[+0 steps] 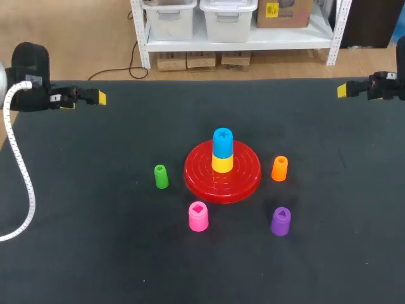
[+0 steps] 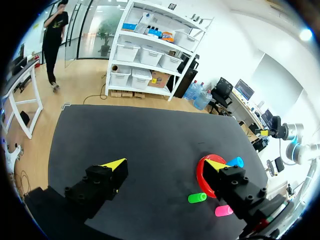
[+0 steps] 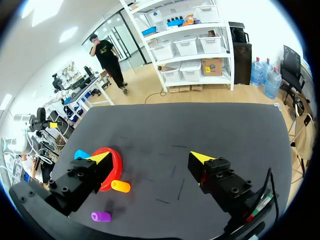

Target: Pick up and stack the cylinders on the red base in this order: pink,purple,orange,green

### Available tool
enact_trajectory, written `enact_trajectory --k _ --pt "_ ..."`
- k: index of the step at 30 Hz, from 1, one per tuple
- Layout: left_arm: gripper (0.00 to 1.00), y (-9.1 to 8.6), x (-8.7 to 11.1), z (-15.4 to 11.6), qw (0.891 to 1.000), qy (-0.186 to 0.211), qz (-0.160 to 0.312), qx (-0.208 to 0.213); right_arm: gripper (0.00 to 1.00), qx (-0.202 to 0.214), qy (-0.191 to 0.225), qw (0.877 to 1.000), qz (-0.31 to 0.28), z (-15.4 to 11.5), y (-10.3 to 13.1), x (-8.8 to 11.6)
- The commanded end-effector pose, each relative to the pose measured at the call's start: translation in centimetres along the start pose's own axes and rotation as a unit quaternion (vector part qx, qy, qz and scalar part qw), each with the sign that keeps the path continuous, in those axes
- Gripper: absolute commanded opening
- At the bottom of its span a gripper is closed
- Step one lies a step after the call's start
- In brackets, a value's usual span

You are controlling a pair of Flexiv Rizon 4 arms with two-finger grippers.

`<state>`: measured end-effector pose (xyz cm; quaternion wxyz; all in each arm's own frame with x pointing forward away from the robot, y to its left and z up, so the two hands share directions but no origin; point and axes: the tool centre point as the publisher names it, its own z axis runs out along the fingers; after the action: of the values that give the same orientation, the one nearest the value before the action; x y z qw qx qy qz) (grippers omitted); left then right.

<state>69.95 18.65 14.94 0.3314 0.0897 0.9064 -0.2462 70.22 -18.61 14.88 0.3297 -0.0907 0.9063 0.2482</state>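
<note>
While the left gripper (image 2: 165,163) and right gripper (image 3: 150,156) hang wide open and empty over the dark surface's (image 1: 95,221) far corners, the upright pink plastic cylinder (image 1: 198,216) stands nearer the left gripper, just beside the round red base (image 1: 243,183).

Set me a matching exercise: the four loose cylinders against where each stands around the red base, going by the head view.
Things:
1. green cylinder
2. orange cylinder
3. pink cylinder
4. purple cylinder

Places:
A. right of the red base
B. just in front of the base's near rim
C. left of the base
D. in front of the orange one, right of the pink one

Pairs: 1-C; 2-A; 3-B; 4-D
</note>
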Motion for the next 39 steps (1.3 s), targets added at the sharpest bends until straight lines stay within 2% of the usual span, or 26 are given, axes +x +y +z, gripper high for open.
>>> enact_trajectory --k 1,10,12,15,17,19,21,22,25,28,29,31,39 --pt "1.0 -0.2 -0.1 0.0 1.0 0.002 -0.001 -0.004 1.0 0.002 0.0 1.0 0.0 -0.1 0.1 0.0" --pt "1.0 -0.2 -0.1 0.0 1.0 0.002 -0.001 -0.004 1.0 0.002 0.0 1.0 0.0 -0.1 0.1 0.0" --pt "1.0 -0.3 -0.2 -0.2 1.0 -0.002 0.013 0.016 1.0 0.002 0.0 1.0 0.0 -0.1 0.1 0.0" --pt "1.0 -0.6 -0.1 -0.8 0.995 0.0 0.073 0.066 1.0 0.002 0.0 1.0 0.0 -0.1 0.1 0.0" --pt "1.0 -0.6 0.0 -1.4 0.987 0.001 0.119 0.105 1.0 0.002 0.0 1.0 0.0 -0.1 0.1 0.0" --pt "1.0 -0.6 0.4 -2.0 0.974 0.02 0.173 0.144 1.0 0.002 0.0 1.0 0.0 -0.1 0.1 0.0" --pt "1.0 -0.3 1.0 -2.5 0.961 0.039 0.216 0.165 1.0 0.002 0.0 1.0 0.0 -0.1 0.1 0.0" --pt "1.0 -0.3 1.3 -2.7 0.952 0.056 0.235 0.188 1.0 0.002 0.0 1.0 0.0 -0.1 0.1 0.0" --pt "1.0 -0.2 1.9 -3.7 0.929 0.07 0.266 0.248 1.0 0.002 0.0 1.0 0.0 -0.1 0.1 0.0" --pt "1.0 -0.5 2.2 -4.3 0.911 0.064 0.283 0.292 1.0 0.002 0.0 1.0 0.0 -0.1 0.1 0.0" --pt "1.0 -0.8 2.3 -4.3 0.908 0.064 0.295 0.29 1.0 0.002 0.0 1.0 0.0 -0.1 0.1 0.0" --pt "1.0 -1.4 2.3 -4.1 0.91 0.067 0.294 0.284 1.0 0.002 0.0 1.0 0.0 -0.1 0.1 0.0" --pt "1.0 -1.4 2.3 -4.1 0.91 0.067 0.294 0.284 1.0 0.002 0.0 1.0 0.0 -0.1 0.1 0.0"
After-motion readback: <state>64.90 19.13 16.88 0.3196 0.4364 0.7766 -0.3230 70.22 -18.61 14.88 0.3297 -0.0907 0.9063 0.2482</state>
